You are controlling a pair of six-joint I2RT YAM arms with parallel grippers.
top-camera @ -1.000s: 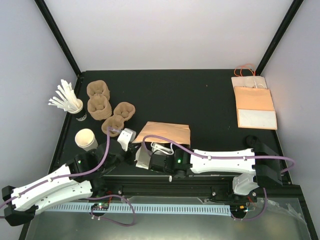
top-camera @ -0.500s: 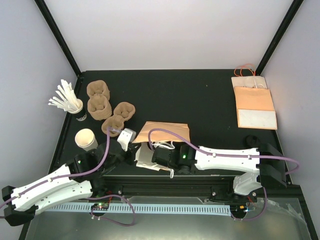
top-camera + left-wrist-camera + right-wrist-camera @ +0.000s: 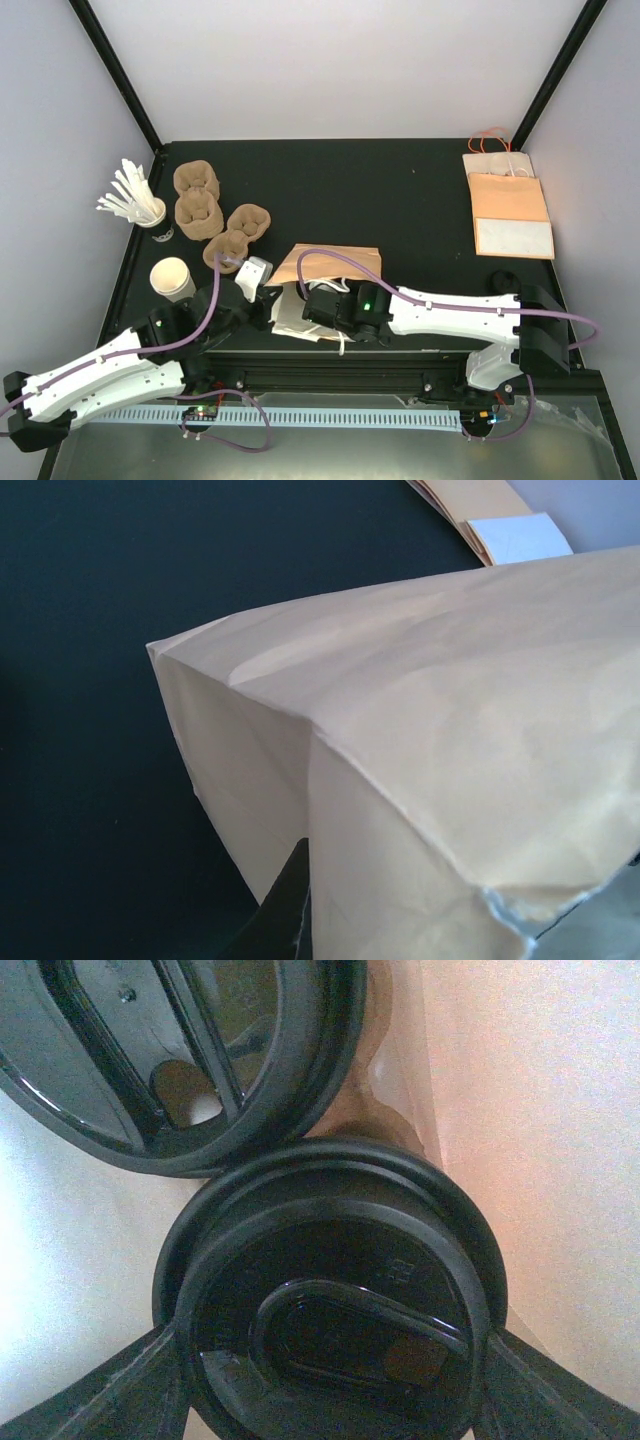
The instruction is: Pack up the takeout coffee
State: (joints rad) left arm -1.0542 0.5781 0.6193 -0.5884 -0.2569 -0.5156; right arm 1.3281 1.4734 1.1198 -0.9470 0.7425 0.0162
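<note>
Since the small white paper cup with a round black plastic lid (image 3: 330, 1300) sat inside the brown paper bag (image 3: 330, 262) beside a second black lid (image 3: 170, 1050), packing looked nearly done. The right claw (image 3: 335, 1385) gripped it at a wide spread, with only the release left to do; the left claw (image 3: 256, 282), closed tight, pinched the bag's rim.

second lid (image 3: 120, 1110) against coffee (image 3: 330, 1300), bag walls (image 3: 540, 1160) close
</note>
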